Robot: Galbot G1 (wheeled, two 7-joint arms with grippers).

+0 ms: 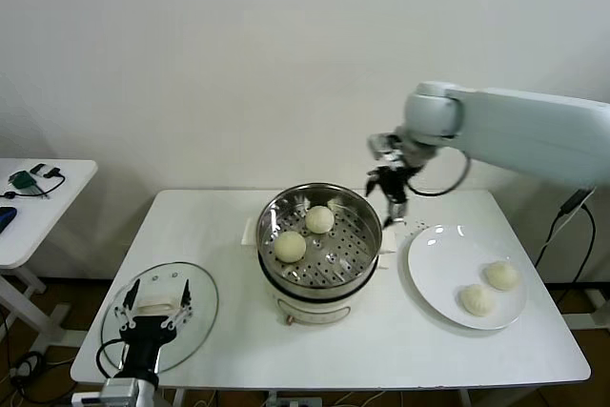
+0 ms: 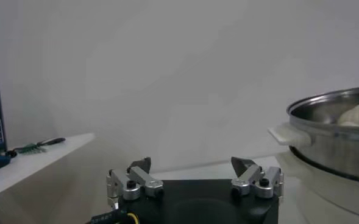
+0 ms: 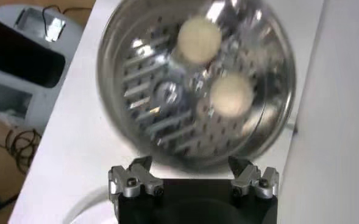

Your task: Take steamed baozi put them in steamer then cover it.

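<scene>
Round, shiny stainless-steel steamer (image 1: 319, 247) on a cream-white base, upright at the middle of the white table, uncovered, perforated tray showing inside. Two smooth cream-white steamed baozi (image 1: 290, 246) on that tray, near each other but apart, one toward the front left, one toward the back. Two more baozi side by side on the flat white plate to the steamer's right, domed side up.
</scene>
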